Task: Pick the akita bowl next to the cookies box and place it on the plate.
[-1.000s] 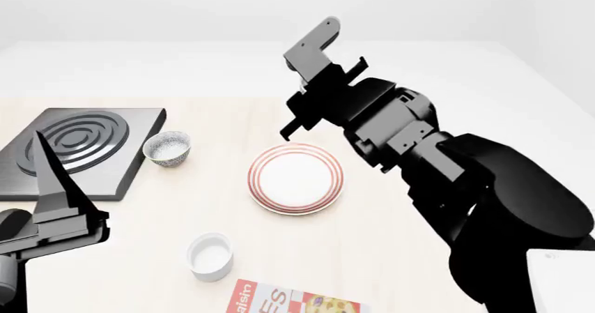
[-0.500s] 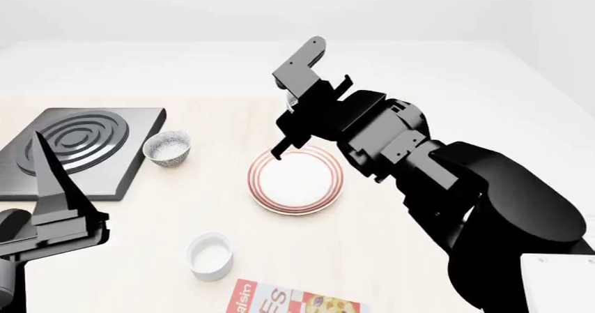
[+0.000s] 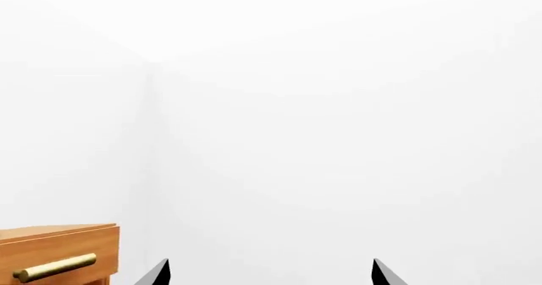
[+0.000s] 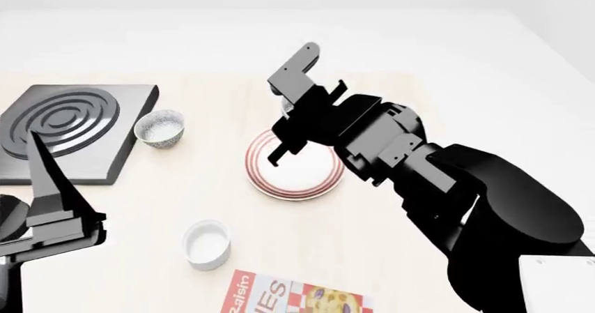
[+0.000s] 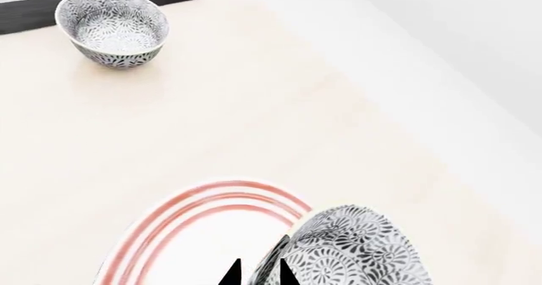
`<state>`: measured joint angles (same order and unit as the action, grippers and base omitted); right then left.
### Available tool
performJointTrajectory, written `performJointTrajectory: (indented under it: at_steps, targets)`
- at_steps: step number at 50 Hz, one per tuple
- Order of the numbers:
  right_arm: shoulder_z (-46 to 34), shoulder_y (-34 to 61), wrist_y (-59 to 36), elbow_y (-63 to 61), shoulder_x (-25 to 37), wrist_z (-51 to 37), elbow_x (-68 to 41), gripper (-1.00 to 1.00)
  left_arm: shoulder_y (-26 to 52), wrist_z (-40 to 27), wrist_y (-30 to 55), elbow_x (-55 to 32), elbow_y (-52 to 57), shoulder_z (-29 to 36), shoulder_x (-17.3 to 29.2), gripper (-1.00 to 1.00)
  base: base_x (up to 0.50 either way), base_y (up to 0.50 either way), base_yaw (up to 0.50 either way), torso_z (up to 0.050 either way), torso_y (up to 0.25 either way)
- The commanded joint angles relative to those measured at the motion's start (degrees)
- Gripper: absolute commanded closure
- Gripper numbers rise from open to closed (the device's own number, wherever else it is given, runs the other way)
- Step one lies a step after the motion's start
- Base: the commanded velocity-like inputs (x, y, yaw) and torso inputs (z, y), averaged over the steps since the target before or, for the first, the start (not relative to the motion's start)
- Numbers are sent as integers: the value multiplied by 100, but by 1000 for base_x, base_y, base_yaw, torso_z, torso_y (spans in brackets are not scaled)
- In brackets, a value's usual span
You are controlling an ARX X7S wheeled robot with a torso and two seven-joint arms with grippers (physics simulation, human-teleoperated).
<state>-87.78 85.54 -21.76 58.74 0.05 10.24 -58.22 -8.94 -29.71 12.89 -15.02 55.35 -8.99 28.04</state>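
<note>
Bowl in play: akita bowl [image 5: 360, 247] was seen held up at the edge of the plate [image 5: 161, 225] in the right wrist view, its speckled outside turned to the camera, overlapping the red rings.
Right pincer: right pincer [image 5: 256, 273] was found pinching the bowl's rim, the dark fingertips close together with the wall between them; in the head view the pincer [image 4: 290, 121] was placed over the far side of the plate [image 4: 279, 187], the bowl mostly hidden behind it.
Contact with plate: whether the bowl was touching the plate or just above it could not be told.
Plate: was seen lying flat on the pale table [image 4: 372, 236], white in the middle, red rings round the rim.
Second bowl: other speckled bowl [image 4: 159, 129] was seen upright on the table, just beside the dark ringed slab [image 4: 65, 128], well apart from the plate; it also showed in the right wrist view [image 5: 113, 28].
Cookies box: cookies box [image 4: 292, 299] was caught at the near edge of the head view, cut off by the frame, near the white cup [image 4: 206, 243].
Left pincer: left pincer [image 3: 266, 275] was seen spread, its two dark tips well apart, nothing between them, pointed at a white wall; it stood low at the left of the head view [image 4: 47, 201].
Left wrist background: wooden drawer [image 3: 55, 253] with a brass handle was glimpsed in a corner.
</note>
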Motion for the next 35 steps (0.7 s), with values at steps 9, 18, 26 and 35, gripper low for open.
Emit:
performJointTrajectory:
  at_steps: [9, 18, 26, 35]
  targets:
    - [36, -3, -90, -93, -4, 81, -106, 100, -60, 4, -170, 175, 1, 76, 54, -100, 0, 0, 0, 0, -88]
    - [21, -16, -85, -132, -4, 81, -112, 100, -60, -47, -205, 61, 7, -9, 26, -100, 0, 0, 0, 0, -114]
    - [22, -26, -74, -167, -4, 91, -147, 100, -55, -67, -183, 60, 26, -3, 50, -100, 0, 0, 0, 0, 0]
    - [15, -27, -73, -157, -4, 112, -130, 100, -66, -69, -194, 136, 52, 46, 90, -100, 0, 0, 0, 0, -123]
